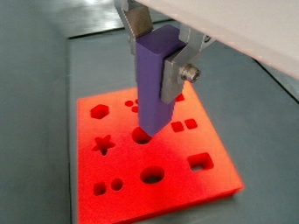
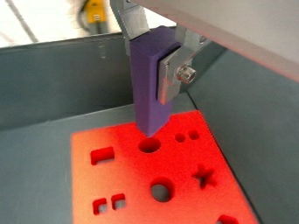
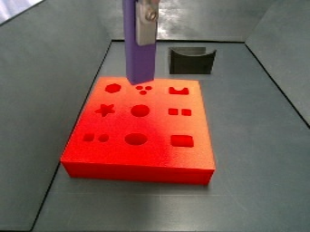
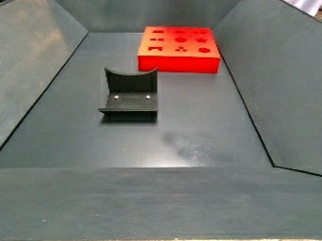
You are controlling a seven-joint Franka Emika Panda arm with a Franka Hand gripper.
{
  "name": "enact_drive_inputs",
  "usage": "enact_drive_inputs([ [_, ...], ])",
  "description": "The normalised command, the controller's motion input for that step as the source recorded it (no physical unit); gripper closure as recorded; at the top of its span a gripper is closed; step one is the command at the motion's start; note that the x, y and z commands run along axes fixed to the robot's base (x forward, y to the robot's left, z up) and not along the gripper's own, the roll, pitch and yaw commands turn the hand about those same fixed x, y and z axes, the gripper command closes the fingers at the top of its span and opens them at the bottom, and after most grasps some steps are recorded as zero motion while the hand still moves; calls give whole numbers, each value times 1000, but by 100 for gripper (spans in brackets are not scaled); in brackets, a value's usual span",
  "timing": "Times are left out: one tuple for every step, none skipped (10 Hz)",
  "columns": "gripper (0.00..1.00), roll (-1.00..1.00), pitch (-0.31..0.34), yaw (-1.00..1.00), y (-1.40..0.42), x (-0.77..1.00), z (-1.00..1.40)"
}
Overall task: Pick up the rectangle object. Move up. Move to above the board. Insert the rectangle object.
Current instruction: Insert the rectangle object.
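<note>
My gripper point(image 1: 158, 52) is shut on the rectangle object point(image 1: 155, 87), a slim purple bar that hangs upright between the silver fingers point(image 1: 176, 77). The bar's lower end hovers over the board point(image 1: 117, 188), a flat red-orange block with several shaped cut-outs, close to a round hole point(image 1: 142, 136). Both wrist views show this grip point(image 2: 155, 52) on the bar point(image 2: 149, 87) above the board point(image 2: 128, 175). In a side view the bar point(image 3: 138, 59) hangs from the gripper point(image 3: 145, 23) over the board's far part point(image 3: 158, 127), apart from it. The gripper and bar are out of frame in the side view that shows the board point(image 4: 180, 58) at the far end.
The fixture, a dark block with a curved notch point(image 3: 191, 60), stands on the grey floor beyond the board; it also shows mid-floor in a side view point(image 4: 128, 94). Sloping grey walls point(image 4: 38, 85) enclose the floor.
</note>
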Motion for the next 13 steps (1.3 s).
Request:
enact_drive_inputs([
  [100,-20,0,-917,-91,103,-340],
  [100,-16,0,-923,-89,97,-354],
  [100,-14,0,-914,-80,109,-363],
  [100,-34,0,-917,-77,109,-317],
  [100,-71,0,-806,-86,254,-243],
  [100,-57,0,-689,-109,369,-254],
  [100,-31,0,-517,-129,557,-320],
  [100,0,0,-440,-74,646,-329],
  [100,17,0,-391,-63,660,-257],
  [100,39,0,-366,-66,666,-269],
  [100,27,0,-366,-66,649,-263],
  [100,20,0,-380,-43,617,-257],
  [100,29,0,-343,0,431,-220],
])
